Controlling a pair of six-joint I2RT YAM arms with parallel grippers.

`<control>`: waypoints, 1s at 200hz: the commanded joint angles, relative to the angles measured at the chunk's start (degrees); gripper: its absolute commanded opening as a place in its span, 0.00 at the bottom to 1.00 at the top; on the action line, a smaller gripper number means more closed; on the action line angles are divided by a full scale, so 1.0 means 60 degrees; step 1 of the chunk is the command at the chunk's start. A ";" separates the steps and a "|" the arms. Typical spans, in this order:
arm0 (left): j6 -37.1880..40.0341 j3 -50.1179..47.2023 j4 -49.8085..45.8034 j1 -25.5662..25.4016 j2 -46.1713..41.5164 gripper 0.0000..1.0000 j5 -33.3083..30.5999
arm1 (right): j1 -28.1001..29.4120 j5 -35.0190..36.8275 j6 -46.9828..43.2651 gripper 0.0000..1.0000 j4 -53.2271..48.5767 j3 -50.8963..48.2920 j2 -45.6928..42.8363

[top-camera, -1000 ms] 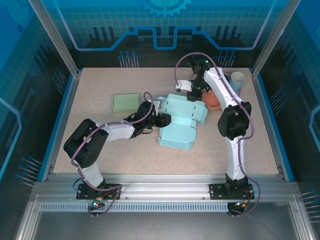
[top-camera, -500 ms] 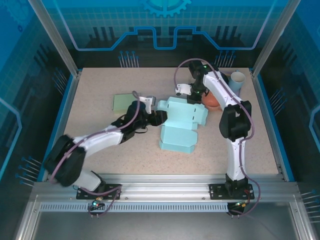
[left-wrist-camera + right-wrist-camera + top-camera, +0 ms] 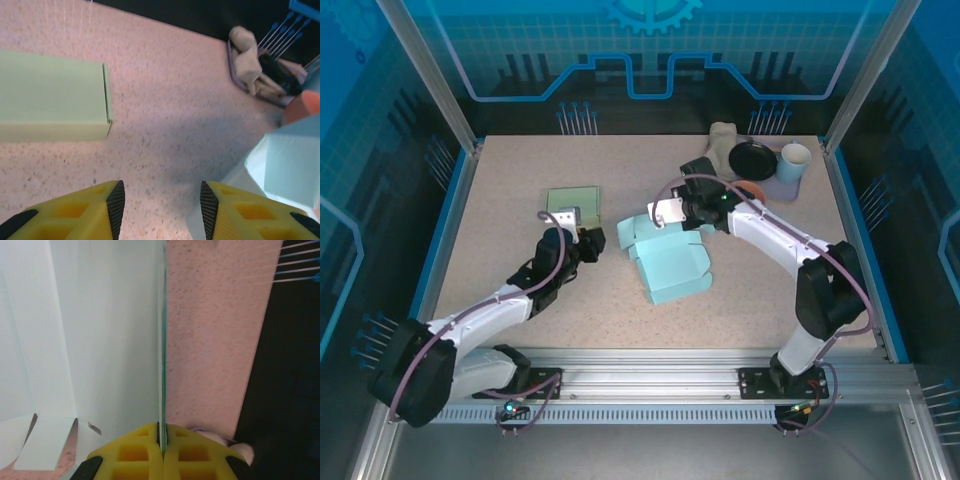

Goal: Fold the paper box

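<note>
Top view: blue box [image 3: 672, 268] mid-table, partly folded. Right gripper [image 3: 658, 220] at its far edge. Left gripper [image 3: 588, 245] just left of blue box, near green box [image 3: 572, 204].
Left wrist: fingers [image 3: 112, 200] apart, nothing between them; green box at left, blue box corner at right.
Right wrist: fingers [image 3: 135, 452] pinched tight on upright blue box panel edge.

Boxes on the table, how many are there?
2. A light blue paper box lies mid-table, its edge pinched by the right gripper; a green box lies flat to its left.
</note>
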 commanded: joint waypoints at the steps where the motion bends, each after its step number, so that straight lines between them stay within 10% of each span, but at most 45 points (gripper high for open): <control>1: 0.0414 -0.0345 0.1419 0.0033 0.0602 0.44 0.0263 | 0.0203 0.0706 -0.0423 0.00 0.3102 -0.0866 -0.0280; 200: 0.1160 0.1145 0.1932 0.0021 0.4084 0.34 0.1003 | -0.0321 0.0450 -0.0390 0.00 0.7020 -0.2593 0.1858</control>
